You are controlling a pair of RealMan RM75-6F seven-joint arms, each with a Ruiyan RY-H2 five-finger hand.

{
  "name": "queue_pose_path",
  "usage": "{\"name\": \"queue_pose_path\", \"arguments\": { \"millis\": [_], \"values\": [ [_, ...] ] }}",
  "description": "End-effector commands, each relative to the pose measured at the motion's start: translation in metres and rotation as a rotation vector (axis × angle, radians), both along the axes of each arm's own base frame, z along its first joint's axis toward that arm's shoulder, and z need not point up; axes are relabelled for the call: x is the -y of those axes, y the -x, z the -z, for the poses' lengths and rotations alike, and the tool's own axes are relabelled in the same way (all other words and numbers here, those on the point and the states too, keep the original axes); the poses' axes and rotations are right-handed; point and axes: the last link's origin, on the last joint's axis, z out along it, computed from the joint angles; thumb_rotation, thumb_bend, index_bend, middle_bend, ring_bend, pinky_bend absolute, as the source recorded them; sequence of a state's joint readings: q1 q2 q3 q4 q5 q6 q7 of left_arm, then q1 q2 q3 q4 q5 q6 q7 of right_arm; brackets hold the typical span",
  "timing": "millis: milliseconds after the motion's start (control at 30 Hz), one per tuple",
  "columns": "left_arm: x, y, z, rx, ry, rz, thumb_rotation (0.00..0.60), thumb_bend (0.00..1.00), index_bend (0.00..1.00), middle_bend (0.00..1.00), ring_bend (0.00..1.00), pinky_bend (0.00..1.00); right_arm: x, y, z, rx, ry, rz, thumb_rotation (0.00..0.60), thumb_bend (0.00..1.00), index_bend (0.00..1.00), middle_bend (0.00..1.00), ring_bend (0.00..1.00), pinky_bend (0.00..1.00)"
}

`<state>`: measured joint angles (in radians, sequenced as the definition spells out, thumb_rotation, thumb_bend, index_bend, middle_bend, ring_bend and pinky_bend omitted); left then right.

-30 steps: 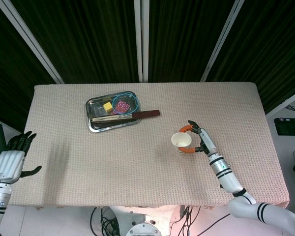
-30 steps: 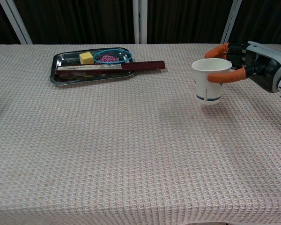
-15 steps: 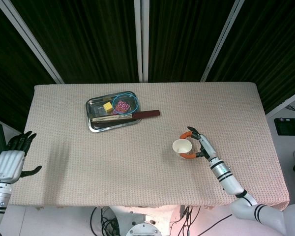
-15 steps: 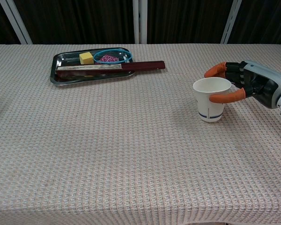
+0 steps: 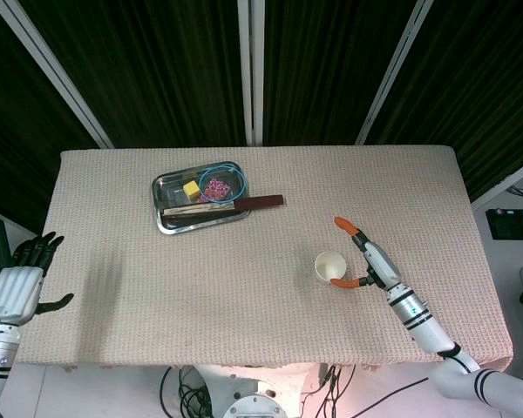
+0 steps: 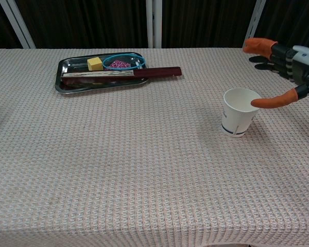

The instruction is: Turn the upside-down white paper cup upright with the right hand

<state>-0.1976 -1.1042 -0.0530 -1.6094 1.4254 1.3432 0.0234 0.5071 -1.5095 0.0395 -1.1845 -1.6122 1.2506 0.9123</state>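
— While the white paper cup point(image 6: 237, 113) stands mouth-up on the table point(image 6: 144, 170), is the job done?

— It looks so. The right hand point(image 6: 291, 67) hovers just beside it, fingers spread, gripping nothing; one fingertip reaches over the rim. Only pulling clear seems left. The left hand point(image 5: 22, 283) waits open, well apart.

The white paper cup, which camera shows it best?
The chest view: the white paper cup appears large and side-on, standing upright, mouth up, with the right hand open beside it. The head view shows the cup small from above, mostly its round opening.
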Motion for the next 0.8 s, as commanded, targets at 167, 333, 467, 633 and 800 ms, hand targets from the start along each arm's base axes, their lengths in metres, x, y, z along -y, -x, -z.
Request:
{"name": "queue_pose_path", "arguments": {
  "millis": [167,333,467,633,800],
  "values": [
    [0.0,0.0,0.0,-0.005,-0.007,0.004,0.6,0.16,0.0,0.0,0.0,0.07,-0.04,0.035,-0.094,-0.403,0.329,-0.009,0.6,0.0,0.0,0.0,0.0,0.0],
    [-0.001,0.001,-0.001,0.0,-0.015,0.007,0.6,0.16,0.0,0.0,0.0,0.07,-0.075,0.071,-0.123,-0.796,0.474,0.182,0.6,0.0,0.0,0.0,0.0,0.0],
    [0.0,-0.001,-0.001,-0.005,-0.02,0.025,0.6,0.16,0.0,0.0,0.0,0.07,-0.093,0.09,-0.12,-0.903,0.471,0.301,0.6,0.0,0.0,0.0,0.0,0.0],
    [0.0,-0.001,-0.001,-0.009,-0.029,0.041,0.6,0.16,0.0,0.0,0.0,0.07,-0.103,0.102,-0.108,-0.946,0.481,0.347,0.6,0.0,0.0,0.0,0.0,0.0],
    [0.001,0.0,-0.003,-0.005,-0.044,0.043,0.6,0.16,0.0,0.0,0.0,0.07,-0.106,0.104,-0.105,-0.939,0.477,0.341,0.6,0.0,0.0,0.0,0.0,0.0]
  ]
}}
